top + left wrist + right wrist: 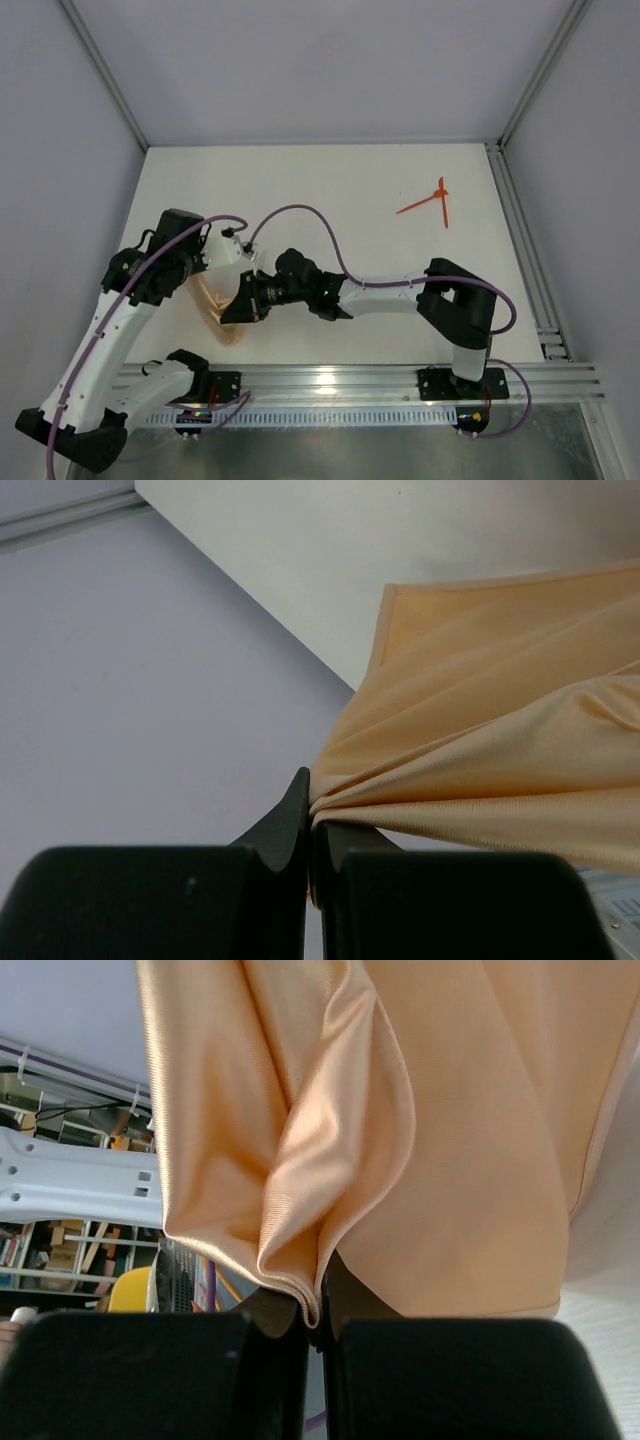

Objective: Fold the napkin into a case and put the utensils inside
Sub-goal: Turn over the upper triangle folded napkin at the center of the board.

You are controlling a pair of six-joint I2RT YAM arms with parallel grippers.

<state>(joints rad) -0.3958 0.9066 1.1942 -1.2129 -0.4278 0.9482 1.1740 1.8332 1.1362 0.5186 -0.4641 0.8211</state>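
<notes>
Peach-orange napkin [480, 710], glossy, draped in soft gathered folds

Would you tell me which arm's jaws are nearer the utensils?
Right. Both clamp the napkin near-left, far from the utensils at far right; the left arm's sit further left.

Napkin [215, 312] near-left, utensils [441, 196] far-right on table [330, 180].

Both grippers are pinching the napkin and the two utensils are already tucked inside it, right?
Not quite. The left gripper and right gripper do both pinch the napkin, but the utensils are not inside it: they lie crossed on the table at its far right, away from the napkin. The top external view shows this.
</notes>
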